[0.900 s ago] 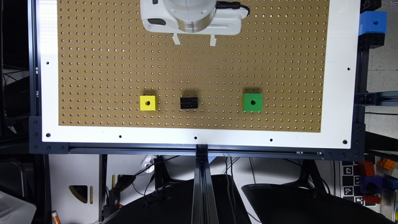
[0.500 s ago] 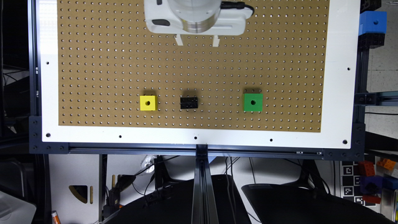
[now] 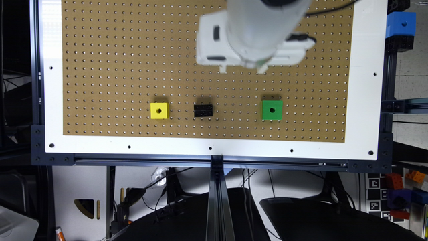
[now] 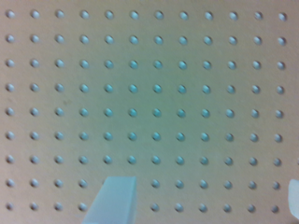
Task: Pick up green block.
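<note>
Three blocks in a row on the pegboard surface (image 3: 100, 67), green block (image 3: 272, 110) apart from yellow cube (image 3: 159, 110), black block (image 3: 203, 110) between, tool (image 3: 241, 69) spread wide above bare board

White rounded arm (image 3: 264, 26), blocky white end effector (image 3: 241, 69), black cable, two pale fingers (image 4: 114, 200).

The arm (image 3: 264, 26) is blurred in the exterior view and cut off by the picture's top edge, and it hides part of the pegboard (image 3: 117, 67) behind it. In the wrist view, one pale finger (image 4: 114, 200) is cut off by the picture's edge, and another (image 4: 294, 198) shows as a sliver at the border. The whole wrist view is soft.
</note>
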Action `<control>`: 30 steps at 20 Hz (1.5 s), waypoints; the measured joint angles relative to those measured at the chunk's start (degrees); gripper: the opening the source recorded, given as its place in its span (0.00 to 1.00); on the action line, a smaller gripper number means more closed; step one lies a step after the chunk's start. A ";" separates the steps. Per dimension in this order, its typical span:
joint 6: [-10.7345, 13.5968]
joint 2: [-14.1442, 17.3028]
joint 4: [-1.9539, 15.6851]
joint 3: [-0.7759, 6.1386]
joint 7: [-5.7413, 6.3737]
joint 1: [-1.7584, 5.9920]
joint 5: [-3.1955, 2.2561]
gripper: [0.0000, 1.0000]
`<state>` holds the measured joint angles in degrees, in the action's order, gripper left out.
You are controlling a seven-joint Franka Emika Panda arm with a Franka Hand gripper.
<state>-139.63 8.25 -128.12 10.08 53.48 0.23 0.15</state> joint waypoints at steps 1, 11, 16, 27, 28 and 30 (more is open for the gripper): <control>0.03 1.29 1.33 0.29 0.22 -0.01 -0.01 1.00; 0.37 6.09 7.94 4.65 5.07 -0.71 -0.51 1.00; 0.48 9.20 11.66 5.15 6.13 -1.37 -0.79 1.00; -0.60 13.20 13.08 5.04 6.16 -1.32 -1.43 1.00; -1.30 14.29 13.21 5.01 6.20 -1.30 -1.74 1.00; -1.91 15.81 13.78 4.98 6.21 -1.29 -2.00 1.00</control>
<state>-141.54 24.06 -114.34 15.07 59.69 -1.06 -1.85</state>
